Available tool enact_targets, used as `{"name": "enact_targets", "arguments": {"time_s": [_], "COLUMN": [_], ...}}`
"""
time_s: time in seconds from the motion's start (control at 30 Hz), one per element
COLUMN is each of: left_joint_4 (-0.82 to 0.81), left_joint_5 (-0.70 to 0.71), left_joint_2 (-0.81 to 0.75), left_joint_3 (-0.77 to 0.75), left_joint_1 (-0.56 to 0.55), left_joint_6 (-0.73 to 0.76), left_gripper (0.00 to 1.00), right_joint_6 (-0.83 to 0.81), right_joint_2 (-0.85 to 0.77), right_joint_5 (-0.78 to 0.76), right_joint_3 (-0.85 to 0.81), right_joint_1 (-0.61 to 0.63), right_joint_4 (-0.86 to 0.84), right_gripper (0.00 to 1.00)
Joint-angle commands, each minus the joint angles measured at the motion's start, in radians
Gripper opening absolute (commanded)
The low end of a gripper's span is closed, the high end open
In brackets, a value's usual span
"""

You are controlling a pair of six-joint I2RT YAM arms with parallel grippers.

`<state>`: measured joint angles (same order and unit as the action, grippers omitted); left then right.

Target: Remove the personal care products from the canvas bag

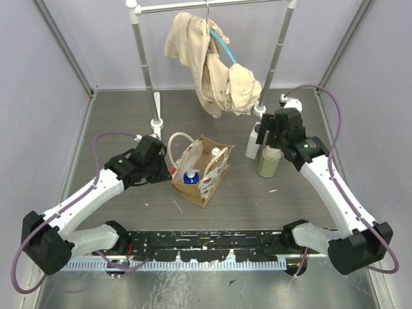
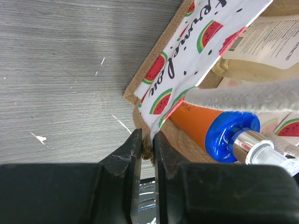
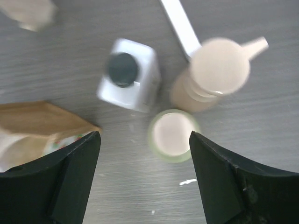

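Note:
The canvas bag (image 1: 205, 183) stands mid-table, its white panel printed with red watermelons (image 2: 187, 51). My left gripper (image 1: 167, 168) is shut on the bag's burlap rim at its left corner (image 2: 148, 148). Inside the bag lie an orange bottle with a blue cap (image 2: 224, 135) (image 1: 191, 177) and a white labelled bottle (image 2: 266, 46) (image 1: 216, 154). My right gripper (image 3: 144, 140) is open and empty above three products on the table: a white bottle with a dark cap (image 3: 128, 74) (image 1: 253, 144), a peach pump bottle (image 3: 215, 74) and a cream-lidded jar (image 3: 173, 135) (image 1: 269, 161).
A clothes rack with a beige garment (image 1: 212, 61) stands at the back, its bases (image 1: 156, 122) near the bag and bottles. One white rack foot (image 3: 180, 23) lies beside the pump bottle. Grey walls close in both sides.

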<state>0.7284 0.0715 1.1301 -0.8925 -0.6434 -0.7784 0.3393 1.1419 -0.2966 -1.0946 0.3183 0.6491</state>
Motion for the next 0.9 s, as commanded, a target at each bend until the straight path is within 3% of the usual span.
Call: {"name": "enact_targets", "arguments": {"time_s": [0.0,0.27,0.57,0.87], "left_joint_4": [0.056,0.061,0.062,0.051], "left_joint_5": [-0.013,-0.013,-0.001,-0.006], "left_joint_2": [0.021,0.020,-0.001,0.001], "left_joint_3": [0.013,0.025,0.033,0.044], "left_joint_1": [-0.004,-0.003,-0.002,-0.003], "left_joint_6": [0.007,0.004,0.002,0.004], "left_gripper": [0.21,0.21,0.22,0.22], "right_joint_6": [0.006,-0.017,0.004,0.102], "right_joint_2": [-0.036,0.158,0.384,0.439], "right_joint_5": [0.114,0.088,0.070,0.029], "right_joint_3": [-0.204,-0.365,-0.489,-0.487], "right_joint_1": [0.109,0.416,0.453,0.458], "right_joint_4": [-0.005,-0.019,0.037,0.150], "right_gripper": [0.82,0.81,0.80,0.79]}}
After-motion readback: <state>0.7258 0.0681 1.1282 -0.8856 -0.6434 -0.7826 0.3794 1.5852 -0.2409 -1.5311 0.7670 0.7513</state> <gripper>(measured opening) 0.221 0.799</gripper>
